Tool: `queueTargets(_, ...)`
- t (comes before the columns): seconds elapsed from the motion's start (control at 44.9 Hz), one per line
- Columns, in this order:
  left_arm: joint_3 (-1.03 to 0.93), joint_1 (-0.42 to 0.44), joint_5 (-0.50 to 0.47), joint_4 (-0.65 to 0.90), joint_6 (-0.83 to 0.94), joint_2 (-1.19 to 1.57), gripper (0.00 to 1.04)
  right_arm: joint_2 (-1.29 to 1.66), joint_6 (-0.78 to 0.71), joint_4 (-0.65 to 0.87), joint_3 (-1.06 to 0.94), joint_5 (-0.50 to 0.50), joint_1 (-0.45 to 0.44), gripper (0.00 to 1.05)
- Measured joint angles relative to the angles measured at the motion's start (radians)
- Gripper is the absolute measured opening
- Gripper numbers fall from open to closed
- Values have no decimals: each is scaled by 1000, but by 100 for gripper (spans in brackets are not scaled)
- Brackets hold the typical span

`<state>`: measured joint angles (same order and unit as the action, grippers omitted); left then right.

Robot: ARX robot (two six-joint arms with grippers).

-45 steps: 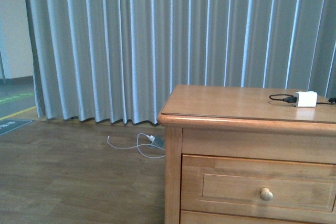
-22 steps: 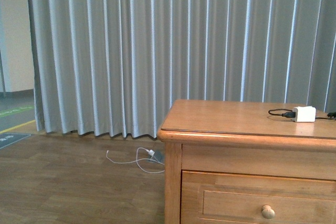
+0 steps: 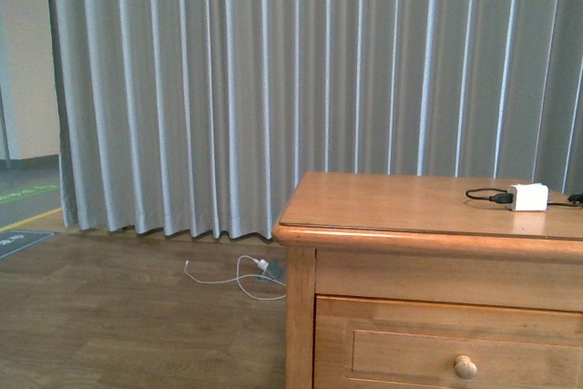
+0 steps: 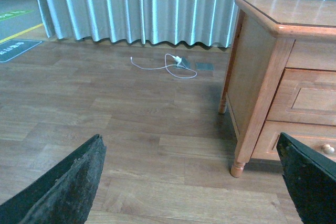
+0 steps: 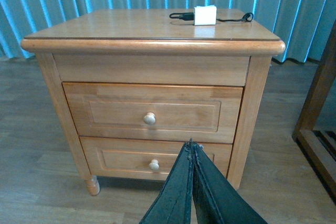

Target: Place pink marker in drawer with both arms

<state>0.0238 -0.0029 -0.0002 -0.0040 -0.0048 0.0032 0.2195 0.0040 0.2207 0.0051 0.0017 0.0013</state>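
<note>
The left tool [image 4: 189, 182] hangs wide open over the floor. The right tool [image 5: 192, 153] (fingers pressed together, empty) faces the closed drawer [image 5: 152, 113]

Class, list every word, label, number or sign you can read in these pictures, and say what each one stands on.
No text can be read.
Dark floor mat by the grey curtain: pale markings, too blurred to read.
White charger block on the honey-coloured wooden cabinet: no print visible.
Wooden drawer fronts: plain, only round pale knobs.
</note>
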Motion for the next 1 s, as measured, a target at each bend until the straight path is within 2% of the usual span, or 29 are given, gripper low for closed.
queueTargets(0.134, 0, 0, 0, 0, 0, 0, 99, -45, 0, -42, 0, 0, 0, 1)
queueTargets(0.223, 0, 0, -1, 0, 0, 0, 99, -180, 0, -210, 1, -2, 0, 1)
queueTargets(0.601, 0, 0, 0, 0, 0, 0, 99, -215, 0, -219, 1, -2, 0, 1)
queueTargets(0.936, 0, 0, 0, 0, 0, 0, 99, -215, -2, -219, 1, -2, 0, 53)
queueTargets(1.002, 0, 0, 0, 0, 0, 0, 99, -215, -2, -219, 1, -2, 0, 69)
